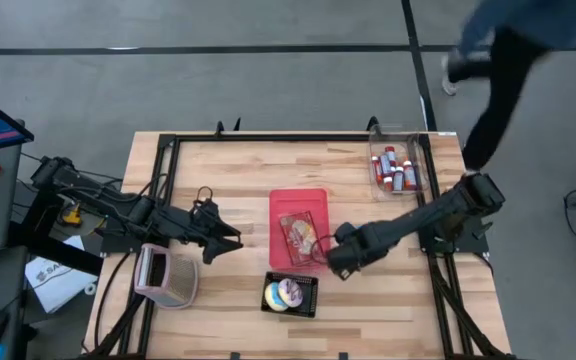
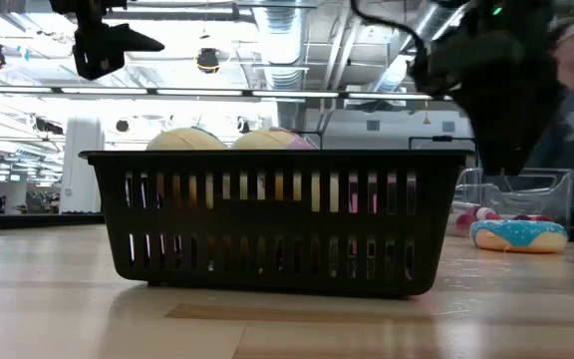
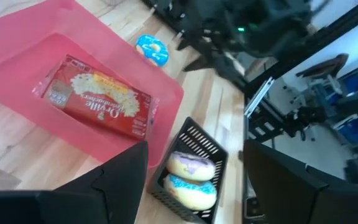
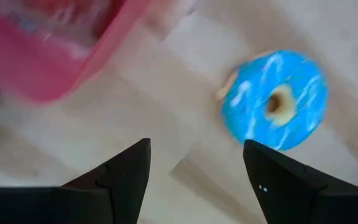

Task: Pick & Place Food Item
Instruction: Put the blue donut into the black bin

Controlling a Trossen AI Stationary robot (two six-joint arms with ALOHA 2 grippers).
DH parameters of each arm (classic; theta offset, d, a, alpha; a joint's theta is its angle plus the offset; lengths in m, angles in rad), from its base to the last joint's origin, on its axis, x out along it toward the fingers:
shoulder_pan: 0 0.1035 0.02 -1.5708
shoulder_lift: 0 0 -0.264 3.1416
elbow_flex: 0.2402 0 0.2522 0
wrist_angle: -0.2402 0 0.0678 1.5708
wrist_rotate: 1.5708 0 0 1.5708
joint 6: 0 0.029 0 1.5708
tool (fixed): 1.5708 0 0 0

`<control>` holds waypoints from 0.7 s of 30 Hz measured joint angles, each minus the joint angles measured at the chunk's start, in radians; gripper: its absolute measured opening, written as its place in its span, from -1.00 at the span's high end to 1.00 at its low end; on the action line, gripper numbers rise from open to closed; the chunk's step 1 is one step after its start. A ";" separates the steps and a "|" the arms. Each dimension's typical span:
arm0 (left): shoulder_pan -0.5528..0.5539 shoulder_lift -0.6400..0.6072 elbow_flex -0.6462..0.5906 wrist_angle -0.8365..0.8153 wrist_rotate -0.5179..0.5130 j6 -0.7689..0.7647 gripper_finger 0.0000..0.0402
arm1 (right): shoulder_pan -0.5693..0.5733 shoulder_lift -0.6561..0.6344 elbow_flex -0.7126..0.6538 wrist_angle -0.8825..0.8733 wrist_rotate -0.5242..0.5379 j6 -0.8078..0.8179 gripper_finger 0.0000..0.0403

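Observation:
A blue-iced doughnut lies flat on the wooden table, to the right of the pink tray. In the high view my right arm hides it. My right gripper hangs open just above the table beside the doughnut, pointing down, touching nothing. The tray holds a red popcorn bag. A black slotted basket near the front edge holds two iced doughnuts. My left gripper hovers open, left of the tray and above the table.
A clear bin of small bottles stands at the back right. A pink-and-white container sits at the front left. A black frame runs round the table. A person walks beyond the far right corner.

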 joint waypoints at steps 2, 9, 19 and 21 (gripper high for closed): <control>0.000 0.000 0.000 0.011 0.000 -0.013 -0.30 | -0.023 -0.009 -0.014 0.000 0.007 -0.028 -0.24; 0.000 0.000 0.000 0.047 -0.008 -0.040 -0.30 | -0.065 -0.068 -0.138 0.115 -0.051 -0.061 -0.24; 0.000 0.000 0.000 0.054 -0.012 -0.064 -0.30 | -0.108 -0.151 -0.264 0.178 -0.065 -0.074 -0.24; 0.000 0.000 0.000 0.054 -0.012 -0.067 -0.30 | -0.123 -0.150 -0.277 0.196 -0.082 -0.096 -0.24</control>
